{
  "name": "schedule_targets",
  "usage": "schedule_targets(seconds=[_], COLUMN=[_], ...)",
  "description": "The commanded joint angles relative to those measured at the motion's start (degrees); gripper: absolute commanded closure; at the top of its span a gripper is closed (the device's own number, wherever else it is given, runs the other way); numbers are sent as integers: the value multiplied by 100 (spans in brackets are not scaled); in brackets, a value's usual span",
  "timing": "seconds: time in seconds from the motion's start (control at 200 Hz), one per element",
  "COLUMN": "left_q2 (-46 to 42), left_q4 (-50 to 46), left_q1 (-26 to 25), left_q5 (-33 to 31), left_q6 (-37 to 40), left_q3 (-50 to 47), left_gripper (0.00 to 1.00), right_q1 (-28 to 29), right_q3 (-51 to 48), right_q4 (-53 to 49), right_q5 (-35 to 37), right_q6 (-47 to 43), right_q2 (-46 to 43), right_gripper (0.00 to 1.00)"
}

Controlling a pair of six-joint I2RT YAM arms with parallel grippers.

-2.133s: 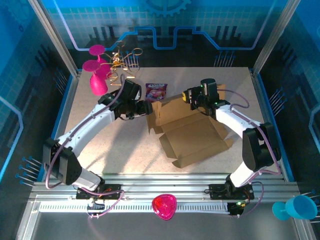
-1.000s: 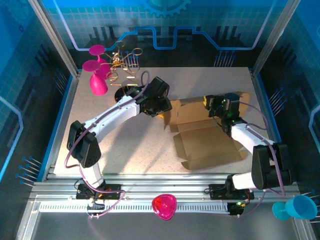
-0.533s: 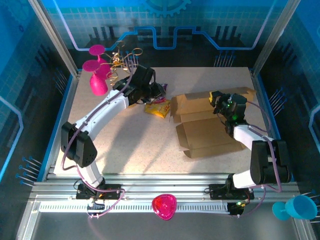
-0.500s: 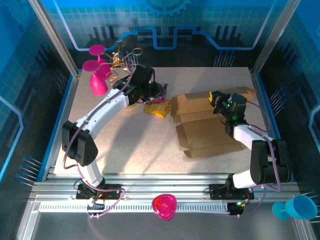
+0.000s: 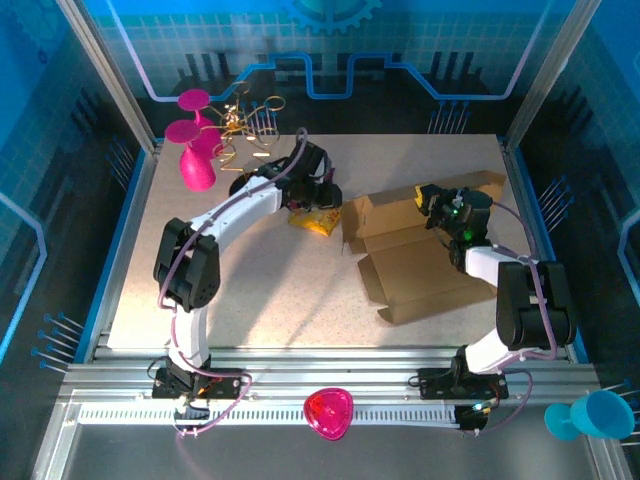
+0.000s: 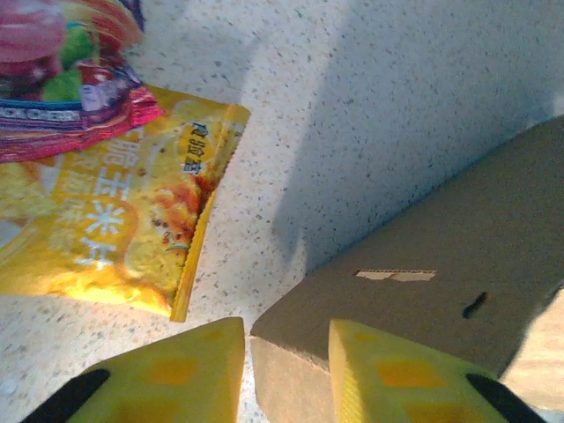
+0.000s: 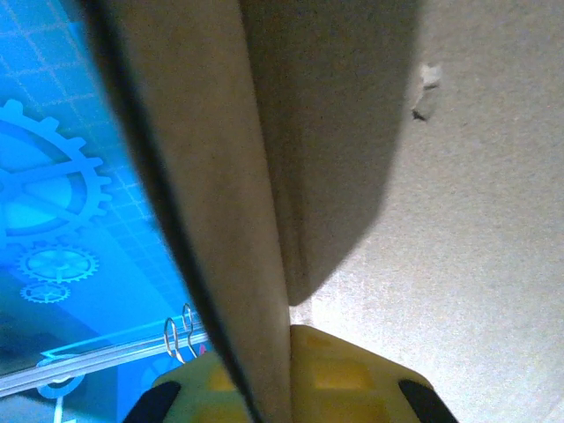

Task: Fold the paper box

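looking down from the top camera, the paper box (image 5: 425,275) is found opened out on the tabletop (image 5: 240,290), with its flat base spread just on the near side of the right hand (image 5: 433,200). the back panel (image 5: 390,212) is stood up off the base and its top edge is pinched by the right hand, so that hand is closed on the cardboard. the same thing is seen from the right wrist camera: the panel's edge runs straight down into the yellow fingers (image 7: 344,370), with no gap left on either side of it.

the left hand (image 6: 286,339) is held open, its two yellow fingertips spread with a clear gap between them. a corner of the box is seen right in that gap, but whether it's actually touched by either finger can't be told. ahead of that hand and off to its left, a yellow snack packet (image 6: 123,238) is laid flat on the tabletop, and a pink packet (image 6: 53,106) is overlapped with its far end. from the top camera, the left hand is seen just beside the box's left end, with the packets close under it.
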Motion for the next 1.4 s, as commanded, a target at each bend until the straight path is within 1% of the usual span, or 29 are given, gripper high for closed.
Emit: schedule_targets(seconds=[0.0, 0.125, 0.25, 0.46, 0.635, 0.765, 0.916, 1.226, 1.396], left_q2=[-245, -357, -465, -443, -364, -340, -418, -599, -569], left_q4=[630, 1126, 1551, 1715, 1814, 1859, 2037, 2586, 3101], left_q1=[-126, -226, -297, -460, -523, -599, -726, -941, -1003], left_q5=[258, 349, 373, 380, 384, 310, 208, -68, -219], left_q6=[467, 466, 447, 608, 569, 576, 532, 525, 601], left_q3=[-543, -974, -1219, -1159, -1207, -1231, -1414, -1851, -2069], left_gripper=[66, 61, 59, 57, 57, 56, 52, 47, 47], right_q1=[-87, -82, -87, -55, -57, -60, -56, -57, -61], right_q3=[110, 198, 294, 357, 453, 440, 421, 417, 400], right_q4=[90, 132, 62, 252, 248, 326, 414, 398, 384], right_q5=[-133, -188, -192, -148, -183, -181, -201, -210, -235], right_q6=[-56, -2, -3, 125, 138, 134, 145, 165, 165], right_q2=[89, 172, 199, 368, 395, 416, 450, 454, 428], right_gripper=[100, 100, 100, 100, 100, 100, 100, 100, 100])
